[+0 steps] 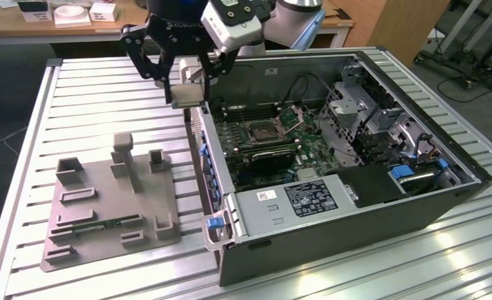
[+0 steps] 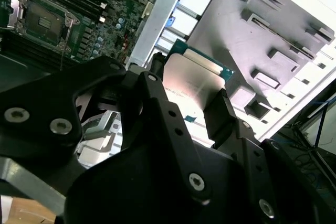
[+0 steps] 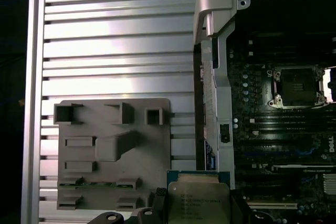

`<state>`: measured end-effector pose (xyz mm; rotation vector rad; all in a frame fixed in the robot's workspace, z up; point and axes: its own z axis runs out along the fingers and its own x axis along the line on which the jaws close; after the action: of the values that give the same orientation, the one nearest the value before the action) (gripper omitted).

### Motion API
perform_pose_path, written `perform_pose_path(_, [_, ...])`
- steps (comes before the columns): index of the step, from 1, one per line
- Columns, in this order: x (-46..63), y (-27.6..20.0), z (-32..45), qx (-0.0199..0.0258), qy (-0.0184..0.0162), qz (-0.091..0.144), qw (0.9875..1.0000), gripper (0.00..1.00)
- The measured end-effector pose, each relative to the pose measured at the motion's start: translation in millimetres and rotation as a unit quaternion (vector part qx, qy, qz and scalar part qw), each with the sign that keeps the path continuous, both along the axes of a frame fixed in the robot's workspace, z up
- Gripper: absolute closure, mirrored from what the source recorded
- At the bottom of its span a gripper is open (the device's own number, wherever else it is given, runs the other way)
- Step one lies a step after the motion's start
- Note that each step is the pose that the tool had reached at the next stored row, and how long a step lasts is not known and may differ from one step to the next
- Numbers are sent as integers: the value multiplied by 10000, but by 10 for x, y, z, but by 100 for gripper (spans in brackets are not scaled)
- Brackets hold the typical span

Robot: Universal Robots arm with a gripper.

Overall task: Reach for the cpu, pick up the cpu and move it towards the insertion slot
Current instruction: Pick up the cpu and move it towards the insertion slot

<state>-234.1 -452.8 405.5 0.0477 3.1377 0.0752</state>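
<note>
**CPU in my gripper, held over the case edge**

My gripper [image 1: 189, 84] is clamped on the cpu [image 1: 187, 95], which hangs clear of the bench [image 1: 104, 81] in the exterior view, just above the far end of the left wall of the open case [image 1: 346, 187]. In the second wrist view my black fingers [image 2: 223, 114] press on opposite edges of the cpu [image 2: 191, 77], its pale metal top facing the camera and a thin teal rim showing along its far edge. In the first wrist view the cpu [image 3: 198, 198] sits between my fingers, with its top plate and green border visible.

The slot [image 1: 267, 131] lies inside the case on the green board, its metal frame around a dark centre and its hinged plate [image 1: 300, 115] raised beside it. In both wrist views the slot [image 2: 44, 22] [image 3: 296, 85] is well apart from the cpu I hold.

The grey tray [image 1: 112, 200] rests on the bench to the exterior view's left of the case, with a narrow green strip [image 1: 104, 224] lying in one of its recesses. The tray [image 3: 113, 150] also appears in the first wrist view, beside the case wall.
</note>
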Motion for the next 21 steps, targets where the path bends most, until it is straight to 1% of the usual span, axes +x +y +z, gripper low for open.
perform_pose_path(4, [51, 8, -1, 1, 0, 0, 10000, 45])
perform_pose_path(6, [61, 33, -2, 0, 0, -1, 10000, 45])
perform_pose_path(11, [66, 139, -8, 1, -2, 0, 10000, 45])
perform_pose_path(15, [66, 193, -9, 1, -7, 0, 10000, 45])
perform_pose_path(17, [66, 231, -8, 0, -9, 0, 10000, 45])
perform_pose_path(19, [66, 278, -9, 0, -12, 0, 10000, 45])
perform_pose_path(21, [65, 341, -11, 0, -13, 0, 10000, 45])
